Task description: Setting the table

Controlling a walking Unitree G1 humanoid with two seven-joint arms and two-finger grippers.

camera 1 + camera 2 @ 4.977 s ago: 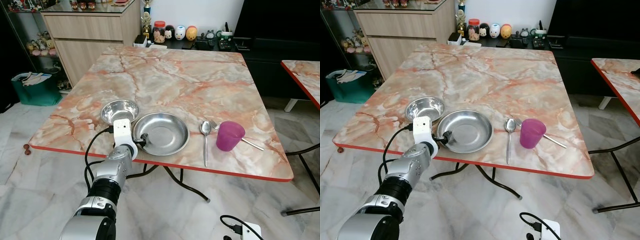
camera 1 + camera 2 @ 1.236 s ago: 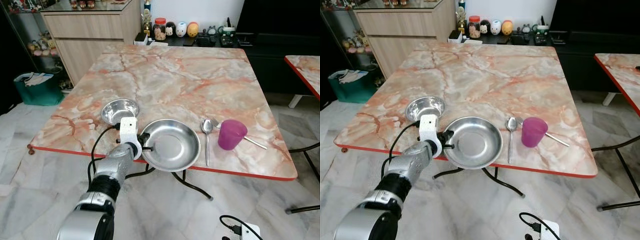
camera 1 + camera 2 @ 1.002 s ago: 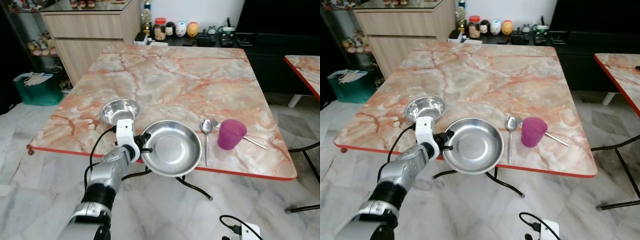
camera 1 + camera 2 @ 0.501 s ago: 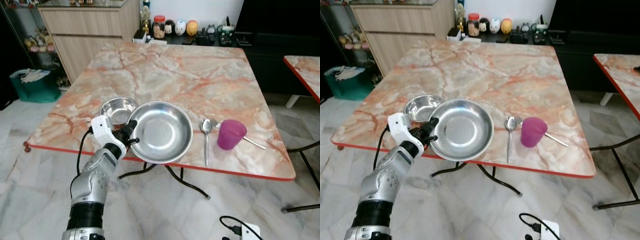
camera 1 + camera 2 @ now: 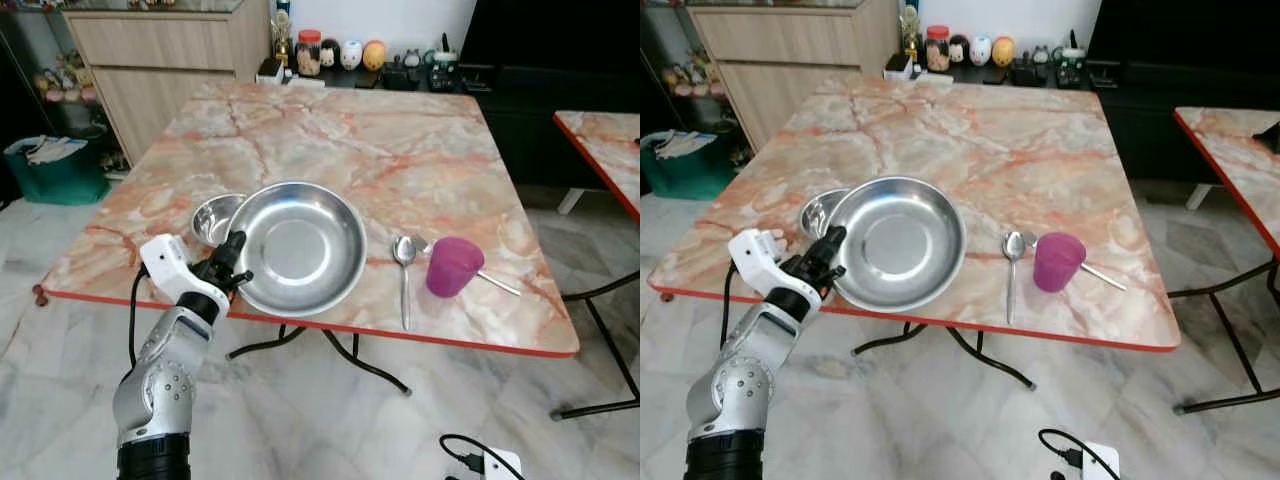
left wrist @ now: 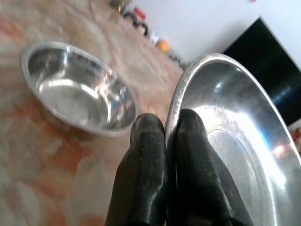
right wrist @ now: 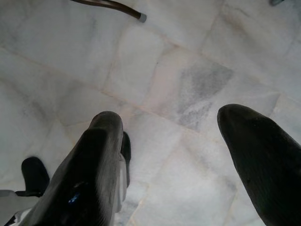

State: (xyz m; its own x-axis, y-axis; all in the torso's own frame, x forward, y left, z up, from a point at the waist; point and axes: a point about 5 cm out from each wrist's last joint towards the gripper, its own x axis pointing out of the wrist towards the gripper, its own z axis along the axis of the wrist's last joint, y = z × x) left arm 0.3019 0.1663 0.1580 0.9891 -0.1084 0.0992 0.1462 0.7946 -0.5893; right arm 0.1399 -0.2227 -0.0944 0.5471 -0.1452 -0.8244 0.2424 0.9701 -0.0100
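The left claw (image 5: 233, 268) is clamped on the near-left rim of the steel plate (image 5: 295, 246), its two black fingers (image 6: 146, 174) pinching the thin edge from either side, as the left wrist view shows clearly. The plate is held tilted, its hollow facing up and toward the camera, over the front-left part of the marble desk (image 5: 400, 150); whether its far edge touches the desk surface cannot be told. Just behind and to the left of the plate sits a small steel bowl (image 5: 214, 217), upright on the desk and partly hidden by the plate's rim. To the right of the plate lies a spoon (image 5: 403, 268), handle pointing toward the front edge, with a fork (image 5: 478, 272) beside it running under or behind a purple cup (image 5: 450, 266) that stands upright. At the desk's far edge, jars and small round figurines (image 5: 345, 52) line a low dark shelf. The right claw (image 7: 188, 155) hangs with its fingers spread wide apart over the pale marble floor (image 7: 178, 61), gripping nothing.
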